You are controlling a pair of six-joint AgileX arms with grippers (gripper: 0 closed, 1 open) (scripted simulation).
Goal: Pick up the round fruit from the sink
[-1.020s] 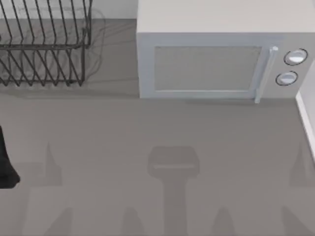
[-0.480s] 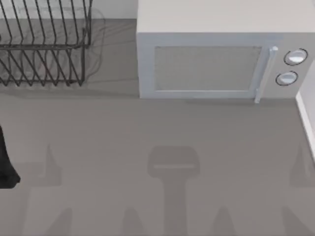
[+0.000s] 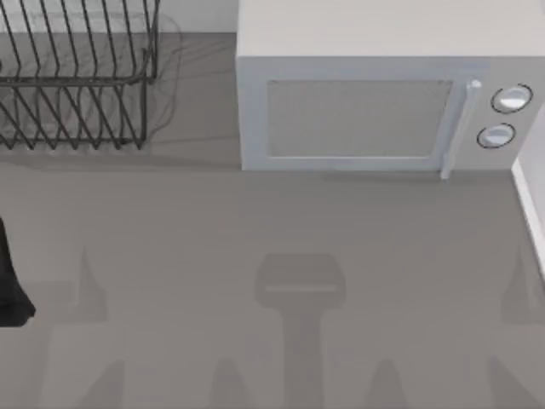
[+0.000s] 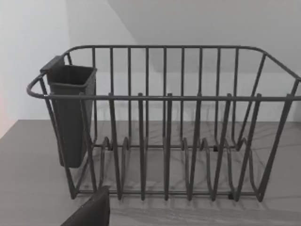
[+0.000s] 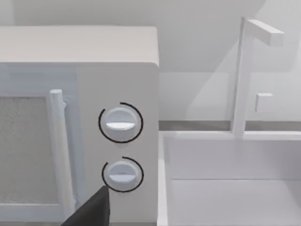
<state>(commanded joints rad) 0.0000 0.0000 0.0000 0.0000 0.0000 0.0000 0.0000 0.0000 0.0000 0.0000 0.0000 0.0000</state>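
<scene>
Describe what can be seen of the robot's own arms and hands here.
Little shows. The left arm is a plain black shape at the top view's left edge. In each wrist view a dark grey, flat-sided, angular piece of the hand juts in: left hand, right hand. No cables or markings visible.

Left arm [image 3: 10,281] – matte black, angular, plain – no markings visible.
</scene>
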